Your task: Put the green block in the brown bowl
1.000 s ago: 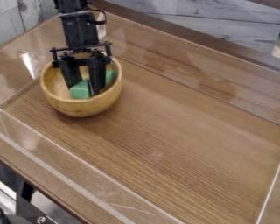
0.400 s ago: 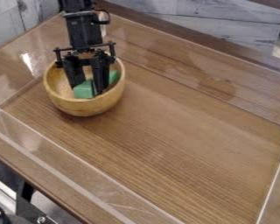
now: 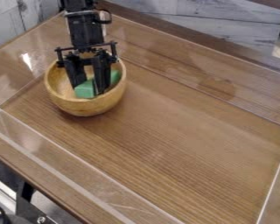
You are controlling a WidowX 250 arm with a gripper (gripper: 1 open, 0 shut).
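Note:
The brown bowl [image 3: 87,107] sits at the left back of the wooden table. My black gripper [image 3: 88,81] reaches down into it from above, with its fingers inside the rim. The green block [image 3: 80,90] stands in the bowl between the fingers, and the gripper is shut on it. Green shows low on the left and again at the right behind one finger. The rest of the block is hidden by the fingers.
The wooden table [image 3: 178,131] is covered by a clear sheet with raised edges at the front and the left. A pale marbled wall [image 3: 213,22] runs along the back. Dark frame parts [image 3: 14,206] stand below the front left corner.

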